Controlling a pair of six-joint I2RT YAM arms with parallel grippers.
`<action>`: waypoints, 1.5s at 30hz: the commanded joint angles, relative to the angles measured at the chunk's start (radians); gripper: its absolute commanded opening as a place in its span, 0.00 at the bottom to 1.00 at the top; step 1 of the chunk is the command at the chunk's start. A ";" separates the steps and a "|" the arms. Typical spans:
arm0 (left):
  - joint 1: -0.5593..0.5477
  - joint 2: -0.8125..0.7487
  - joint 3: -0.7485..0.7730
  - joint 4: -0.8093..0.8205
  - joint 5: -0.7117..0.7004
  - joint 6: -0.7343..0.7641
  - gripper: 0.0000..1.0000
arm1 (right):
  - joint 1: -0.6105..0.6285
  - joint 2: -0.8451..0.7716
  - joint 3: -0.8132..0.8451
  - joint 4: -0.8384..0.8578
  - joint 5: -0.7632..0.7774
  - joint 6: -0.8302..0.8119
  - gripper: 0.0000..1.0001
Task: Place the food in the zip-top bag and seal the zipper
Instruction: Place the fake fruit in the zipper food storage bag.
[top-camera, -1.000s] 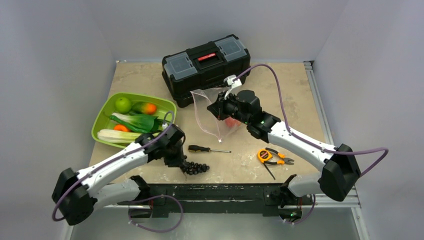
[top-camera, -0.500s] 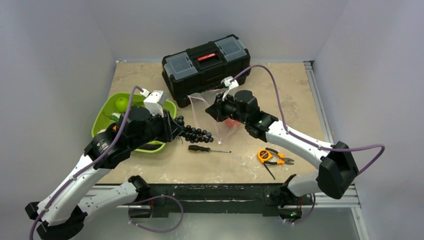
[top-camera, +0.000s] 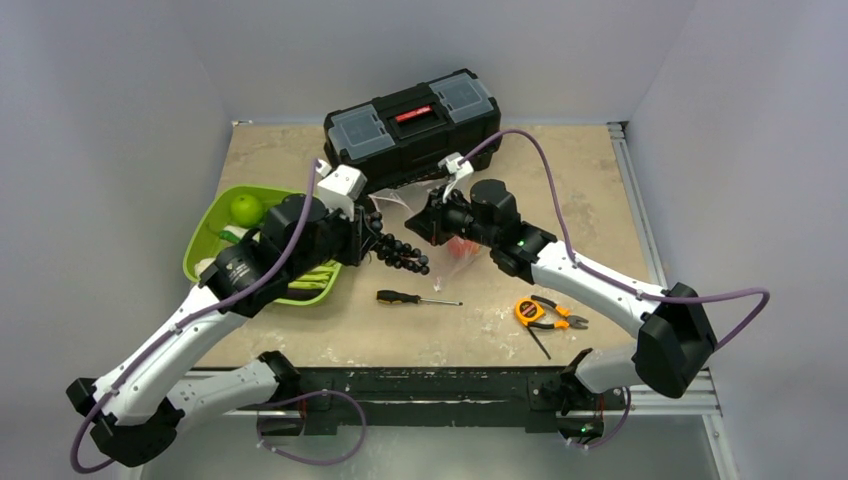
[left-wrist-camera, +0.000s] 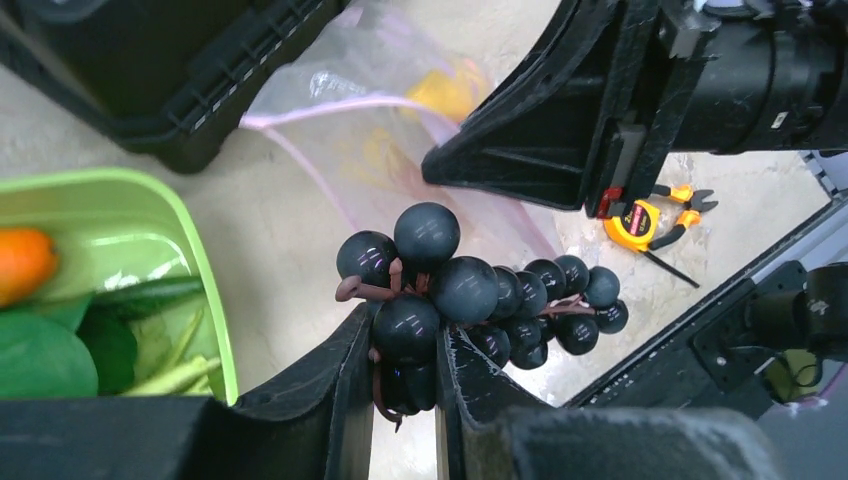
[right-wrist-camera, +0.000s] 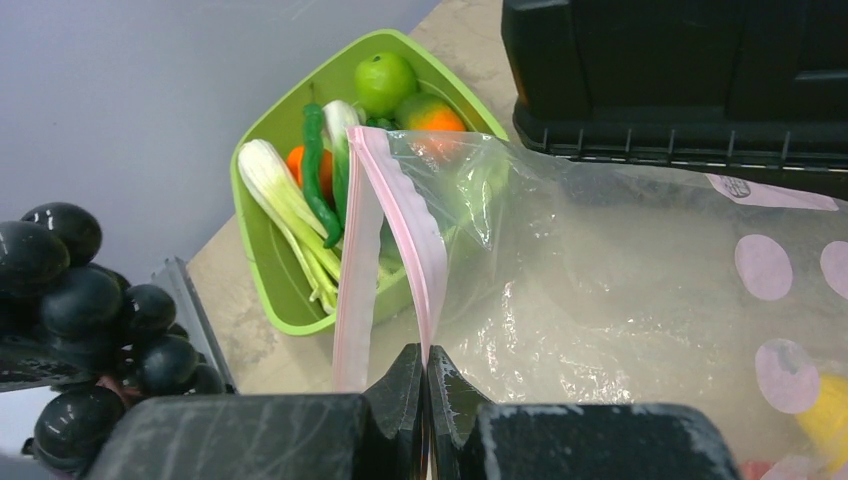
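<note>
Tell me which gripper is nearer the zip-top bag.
Right. The right gripper pinches the pink zipper of the zip-top bag; the left gripper holds black grapes just beside it.

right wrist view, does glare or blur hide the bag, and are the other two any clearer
Right wrist view: the zip-top bag is in focus, soft sheen on its wrinkles, no harsh glare. Left wrist view: grapes sharp with small highlights, bag behind pale and slightly soft. Top external view: even light, bag barely readable.
</note>
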 joint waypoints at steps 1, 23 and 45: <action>0.002 0.033 0.009 0.152 0.040 0.163 0.01 | 0.004 -0.003 0.037 0.058 -0.073 0.005 0.00; 0.012 0.467 0.426 -0.375 -0.037 -0.026 0.00 | 0.004 -0.045 0.004 0.130 -0.124 0.018 0.00; 0.156 0.314 0.216 -0.150 0.188 -0.156 0.75 | 0.006 -0.093 -0.044 0.174 -0.104 0.009 0.00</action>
